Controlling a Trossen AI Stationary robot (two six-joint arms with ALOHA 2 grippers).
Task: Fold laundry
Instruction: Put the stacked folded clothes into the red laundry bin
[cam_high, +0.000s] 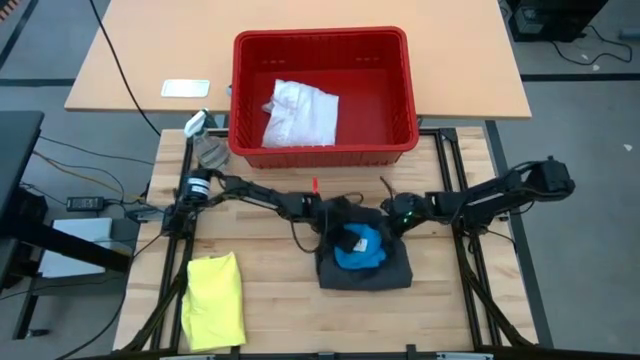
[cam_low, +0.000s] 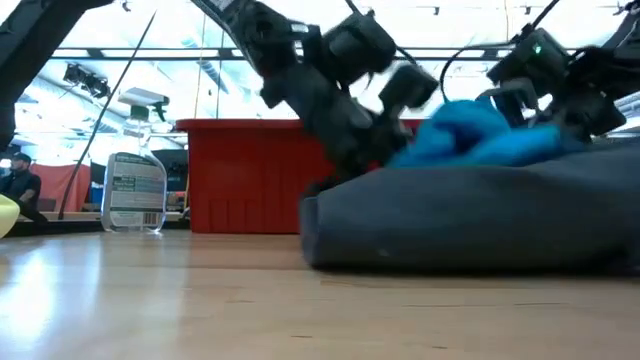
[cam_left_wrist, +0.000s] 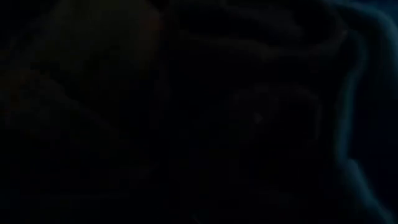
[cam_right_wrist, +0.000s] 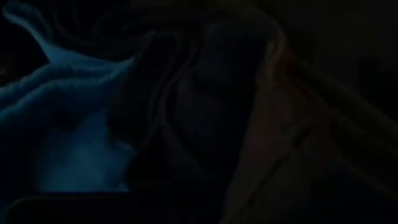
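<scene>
The dark grey shorts (cam_high: 372, 270) lie bunched at the table's middle, resting on the wood. A bright blue piece (cam_high: 358, 250) lies crumpled on top of them; in the low view the blue piece (cam_low: 480, 135) rises above the grey heap (cam_low: 470, 220). My left gripper (cam_high: 328, 218) reaches down to the heap's far left corner and my right gripper (cam_high: 392, 222) to its far right corner. Both wrist views are dark and filled with cloth. A yellow shirt (cam_high: 213, 300) lies folded at the near left.
A red slotted basket (cam_high: 405, 95) holding a white cloth (cam_high: 300, 112) stands just beyond the heap. A clear spray bottle (cam_high: 205, 140) stands at the far left by the left arm's base. Bare wood (cam_high: 270, 270) lies between the yellow shirt and the heap.
</scene>
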